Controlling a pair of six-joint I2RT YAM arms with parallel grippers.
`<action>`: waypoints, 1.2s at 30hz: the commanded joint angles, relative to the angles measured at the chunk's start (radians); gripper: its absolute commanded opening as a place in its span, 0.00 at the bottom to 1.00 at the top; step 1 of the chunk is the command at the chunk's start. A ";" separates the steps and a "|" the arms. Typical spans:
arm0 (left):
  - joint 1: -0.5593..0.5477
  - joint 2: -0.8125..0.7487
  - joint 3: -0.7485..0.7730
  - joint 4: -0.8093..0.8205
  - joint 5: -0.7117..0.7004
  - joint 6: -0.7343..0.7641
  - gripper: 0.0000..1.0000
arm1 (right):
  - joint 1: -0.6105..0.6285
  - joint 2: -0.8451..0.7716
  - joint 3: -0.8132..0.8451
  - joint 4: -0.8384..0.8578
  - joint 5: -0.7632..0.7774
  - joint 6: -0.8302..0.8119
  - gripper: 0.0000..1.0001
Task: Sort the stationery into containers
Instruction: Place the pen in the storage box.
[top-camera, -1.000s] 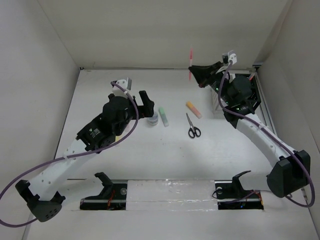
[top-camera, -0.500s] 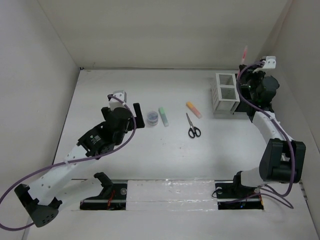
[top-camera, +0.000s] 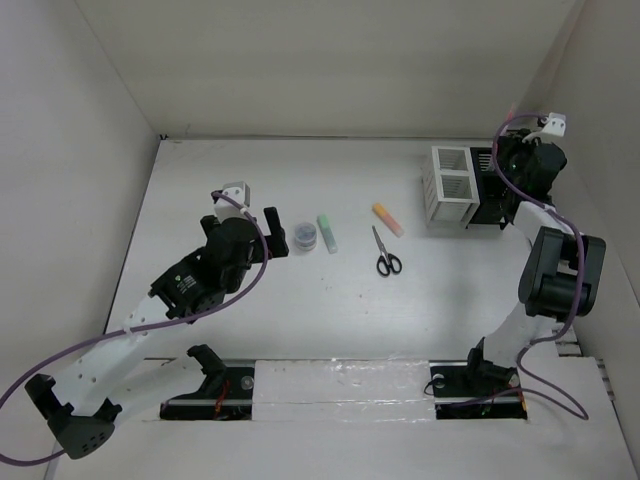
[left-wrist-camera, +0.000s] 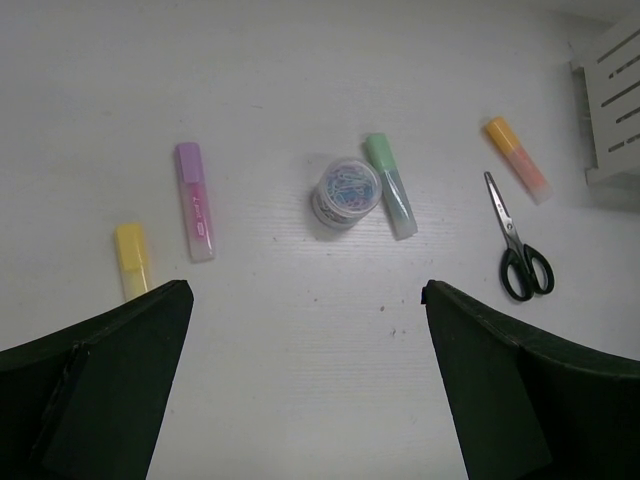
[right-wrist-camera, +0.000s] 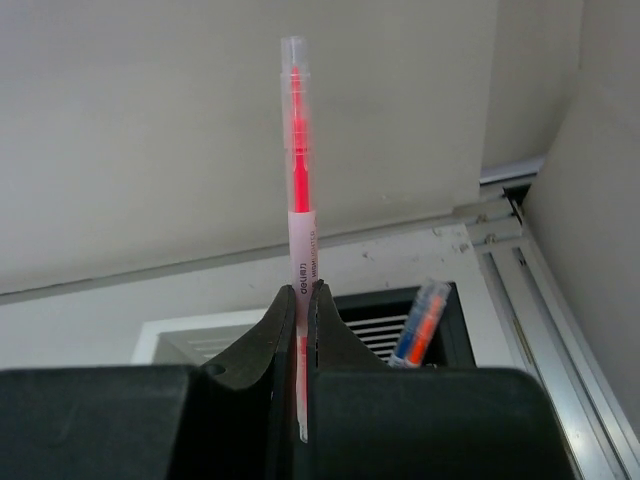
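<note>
My right gripper (right-wrist-camera: 304, 292) is shut on a thin orange-red pen (right-wrist-camera: 299, 180), held upright above the black organizer (right-wrist-camera: 378, 300), which holds a blue-and-orange pen (right-wrist-camera: 420, 325). In the top view this gripper (top-camera: 520, 152) hovers over the black organizer (top-camera: 492, 205), beside the white organizer (top-camera: 452, 185). My left gripper (left-wrist-camera: 306, 290) is open and empty above the table. Ahead of it lie a yellow highlighter (left-wrist-camera: 131, 260), a purple highlighter (left-wrist-camera: 194, 200), a small round clear tub, a green highlighter (left-wrist-camera: 390, 185), an orange highlighter (left-wrist-camera: 517, 160) and black-handled scissors (left-wrist-camera: 518, 245).
The table is boxed in by white walls on the left, back and right. The white organizer (left-wrist-camera: 610, 110) stands at the far right of the left wrist view. The right arm stands folded upright by the right wall.
My right gripper has swung the pen from over the table's back middle to the far right, over the black organizer. My left arm has pulled back slightly.
</note>
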 joint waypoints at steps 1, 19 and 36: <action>-0.003 -0.005 -0.011 0.032 0.010 0.012 1.00 | -0.029 0.025 0.059 0.048 -0.002 0.028 0.00; -0.003 0.014 -0.011 0.050 0.038 0.031 1.00 | -0.058 0.173 0.145 0.006 -0.036 0.046 0.00; -0.003 -0.005 -0.011 0.050 0.038 0.040 1.00 | -0.067 0.173 0.120 -0.007 -0.067 0.046 0.09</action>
